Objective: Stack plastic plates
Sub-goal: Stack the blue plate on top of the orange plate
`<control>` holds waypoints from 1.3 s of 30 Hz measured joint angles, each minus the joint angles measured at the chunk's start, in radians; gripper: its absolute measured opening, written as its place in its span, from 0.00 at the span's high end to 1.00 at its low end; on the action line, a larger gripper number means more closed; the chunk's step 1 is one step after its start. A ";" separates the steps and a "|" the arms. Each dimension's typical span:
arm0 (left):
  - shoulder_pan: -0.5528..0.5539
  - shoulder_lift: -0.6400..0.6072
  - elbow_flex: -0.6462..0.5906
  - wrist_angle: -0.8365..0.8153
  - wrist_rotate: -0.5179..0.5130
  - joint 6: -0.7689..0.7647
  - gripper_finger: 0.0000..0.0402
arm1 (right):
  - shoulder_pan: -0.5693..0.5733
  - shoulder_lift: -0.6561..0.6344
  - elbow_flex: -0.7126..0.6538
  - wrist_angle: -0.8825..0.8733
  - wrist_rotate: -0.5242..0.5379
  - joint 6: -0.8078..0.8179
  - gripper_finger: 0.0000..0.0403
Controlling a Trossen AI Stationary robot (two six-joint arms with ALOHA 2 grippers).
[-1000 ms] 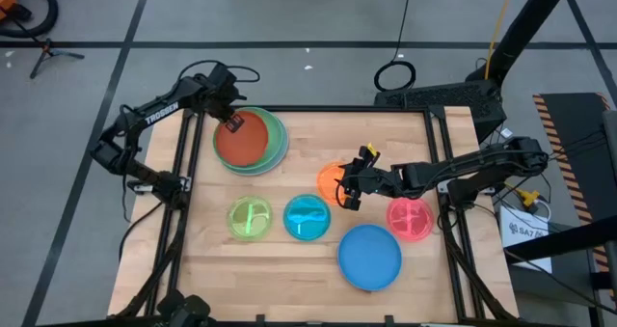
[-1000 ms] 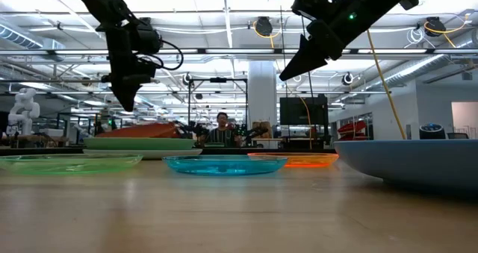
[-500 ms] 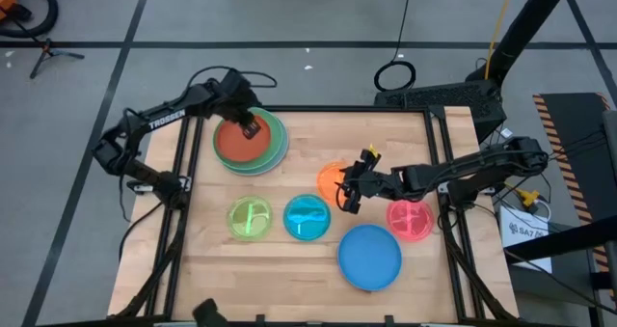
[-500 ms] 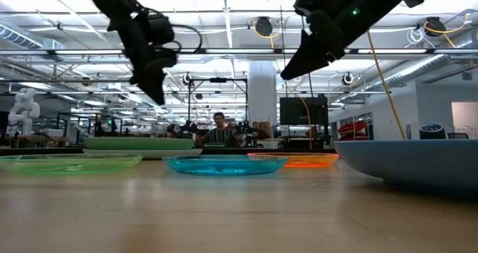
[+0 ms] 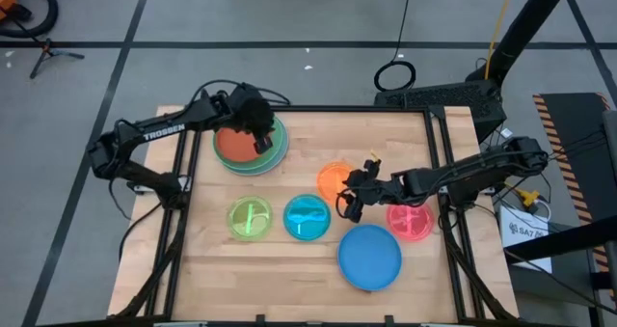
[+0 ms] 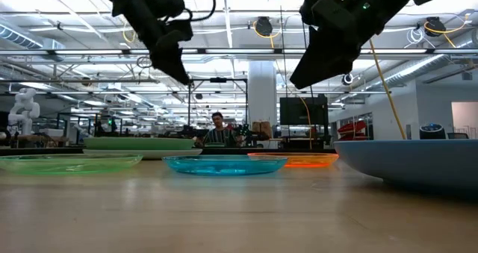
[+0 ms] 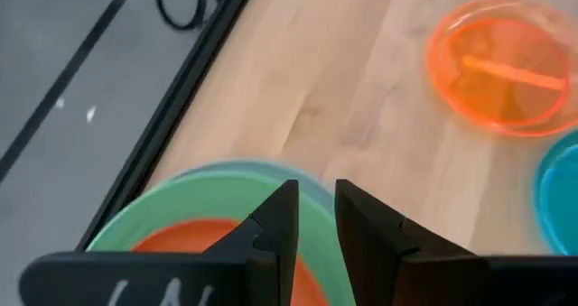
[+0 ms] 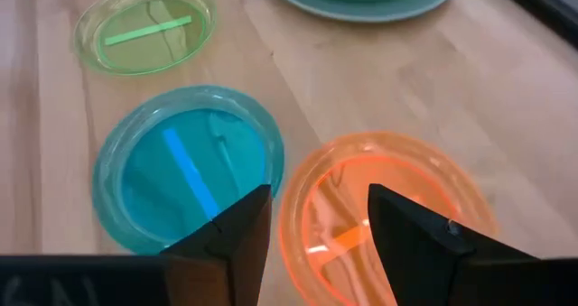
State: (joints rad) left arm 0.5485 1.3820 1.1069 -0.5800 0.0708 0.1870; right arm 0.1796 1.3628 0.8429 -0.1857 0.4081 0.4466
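A red-orange plate (image 5: 237, 144) lies on a green plate (image 5: 278, 139), which lies on a light blue one (image 7: 262, 168), at the table's far left. My left gripper (image 5: 261, 142) hovers open, its fingers close together, above this stack's right side (image 7: 316, 202). The orange plate (image 5: 331, 177), cyan plate (image 5: 308, 217), lime plate (image 5: 250, 217), pink plate (image 5: 412, 220) and blue plate (image 5: 370, 257) lie flat and apart on the wood. My right gripper (image 5: 347, 206) hangs open in the air above the orange (image 8: 388, 216) plate's near right edge.
The table has a dark metal frame (image 5: 443, 153) along its sides. Bare wood lies far right (image 5: 386, 139) and along the near left (image 5: 241, 269). A person (image 6: 218, 130) sits far off in the room behind.
My left gripper has risen and moved toward the table's right, from the stack's far left rim to above its right side. The red-orange plate, tilted on the stack a second ago, now lies flat. My right gripper has crept a little toward the near edge.
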 joint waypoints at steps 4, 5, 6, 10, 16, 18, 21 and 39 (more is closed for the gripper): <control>-0.056 -0.016 0.000 0.042 0.000 0.022 0.79 | 0.011 0.000 0.000 -0.022 -0.027 0.072 0.56; -0.068 -0.019 0.000 0.054 0.000 0.027 0.79 | 0.014 0.000 0.000 -0.025 -0.034 0.093 0.56; -0.081 -0.022 0.000 0.064 0.000 0.033 0.79 | 0.017 0.000 0.000 -0.028 -0.043 0.112 0.56; -0.123 -0.023 0.000 0.111 0.000 0.066 0.79 | 0.035 0.000 0.000 -0.036 -0.048 0.184 0.56; -0.162 -0.023 0.000 0.137 -0.001 0.084 0.79 | 0.061 0.000 0.000 -0.036 -0.085 0.295 0.56; -0.172 -0.023 0.000 0.139 -0.001 0.087 0.79 | 0.068 0.000 0.000 -0.036 -0.100 0.327 0.56; -0.184 -0.023 0.000 0.138 -0.001 0.090 0.79 | 0.080 0.000 0.000 -0.036 -0.103 0.365 0.56; -0.239 -0.023 0.000 0.137 -0.001 0.091 0.79 | 0.117 0.000 0.000 -0.089 -0.152 0.559 0.56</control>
State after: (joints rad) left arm 0.3096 1.3594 1.1065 -0.4431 0.0699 0.2784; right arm 0.2963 1.3628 0.8429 -0.2749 0.2562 1.0057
